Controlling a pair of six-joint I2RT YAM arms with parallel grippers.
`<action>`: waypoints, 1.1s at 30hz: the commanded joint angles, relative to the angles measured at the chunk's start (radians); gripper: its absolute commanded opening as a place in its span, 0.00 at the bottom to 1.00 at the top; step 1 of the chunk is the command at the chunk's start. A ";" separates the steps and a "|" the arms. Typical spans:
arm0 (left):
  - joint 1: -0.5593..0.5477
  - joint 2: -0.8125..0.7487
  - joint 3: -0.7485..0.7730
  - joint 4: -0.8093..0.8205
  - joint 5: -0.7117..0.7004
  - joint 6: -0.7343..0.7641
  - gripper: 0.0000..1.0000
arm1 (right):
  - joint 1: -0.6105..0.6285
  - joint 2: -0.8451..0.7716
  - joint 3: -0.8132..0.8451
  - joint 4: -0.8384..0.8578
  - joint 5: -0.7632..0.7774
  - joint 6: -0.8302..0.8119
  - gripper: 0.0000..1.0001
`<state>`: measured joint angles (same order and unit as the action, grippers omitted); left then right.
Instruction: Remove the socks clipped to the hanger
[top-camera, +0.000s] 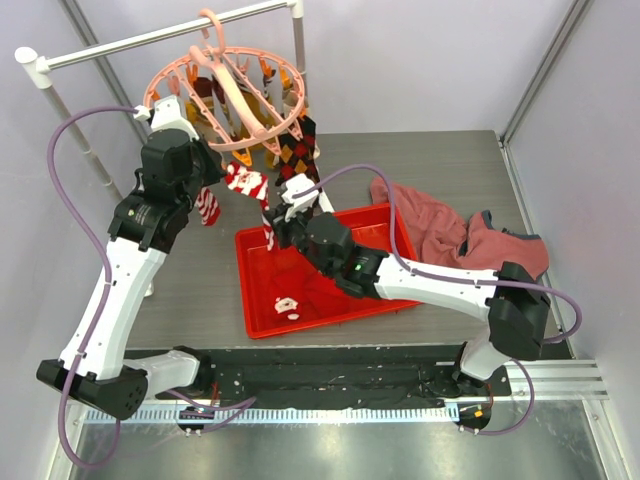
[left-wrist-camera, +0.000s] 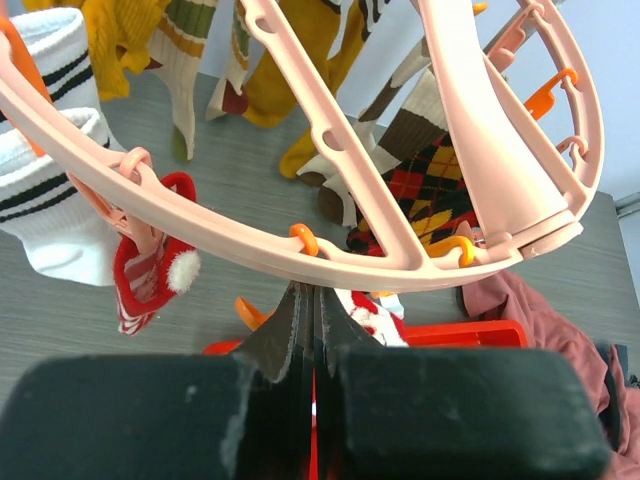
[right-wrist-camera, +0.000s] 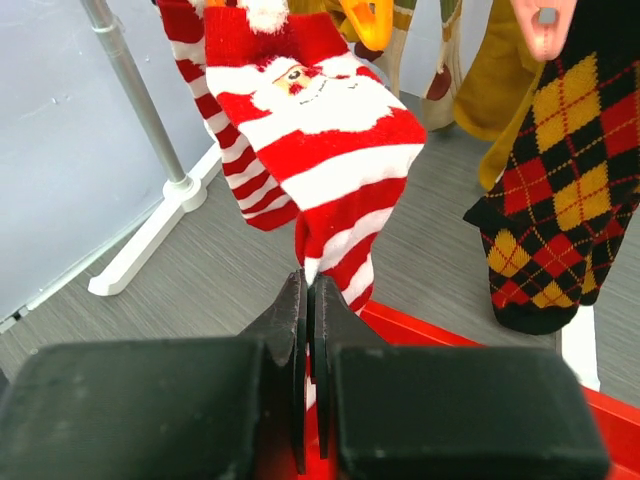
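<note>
The salmon-pink hanger (top-camera: 236, 95) hangs by its hook from the white rail, with several socks clipped below its ring (left-wrist-camera: 230, 235). My right gripper (right-wrist-camera: 315, 282) (top-camera: 275, 228) is shut on the lower end of a red-and-white striped Santa sock (right-wrist-camera: 310, 120) that still hangs from an orange peg (right-wrist-camera: 365, 15). A dark argyle sock (right-wrist-camera: 560, 180) hangs to its right. My left gripper (left-wrist-camera: 315, 292) (top-camera: 220, 165) is shut, its tips right under the ring beside an orange peg (left-wrist-camera: 250, 312); nothing shows between them. White banded socks (left-wrist-camera: 50, 190) and mustard socks (left-wrist-camera: 120, 30) hang further off.
A red tray (top-camera: 330, 225) lies below the hanger with one small sock (top-camera: 288, 305) in it. A reddish-pink cloth (top-camera: 450, 235) is heaped to the tray's right. The white rail (top-camera: 160, 35) has a post and foot (right-wrist-camera: 150, 240) on the left.
</note>
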<state>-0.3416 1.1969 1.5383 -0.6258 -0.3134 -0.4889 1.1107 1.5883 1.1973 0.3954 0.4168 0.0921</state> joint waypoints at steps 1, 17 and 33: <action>0.006 -0.007 0.000 0.043 0.010 0.009 0.00 | -0.002 -0.077 -0.008 0.004 0.004 0.049 0.01; 0.006 -0.011 0.039 -0.009 0.128 -0.033 0.52 | -0.011 -0.200 -0.085 -0.211 -0.023 0.112 0.01; 0.006 -0.048 -0.044 0.061 0.066 -0.020 0.68 | -0.011 -0.191 -0.031 -0.217 -0.052 0.129 0.01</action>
<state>-0.3416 1.1786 1.5375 -0.6708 -0.2394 -0.5194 1.1019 1.4059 1.1091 0.1528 0.3786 0.2035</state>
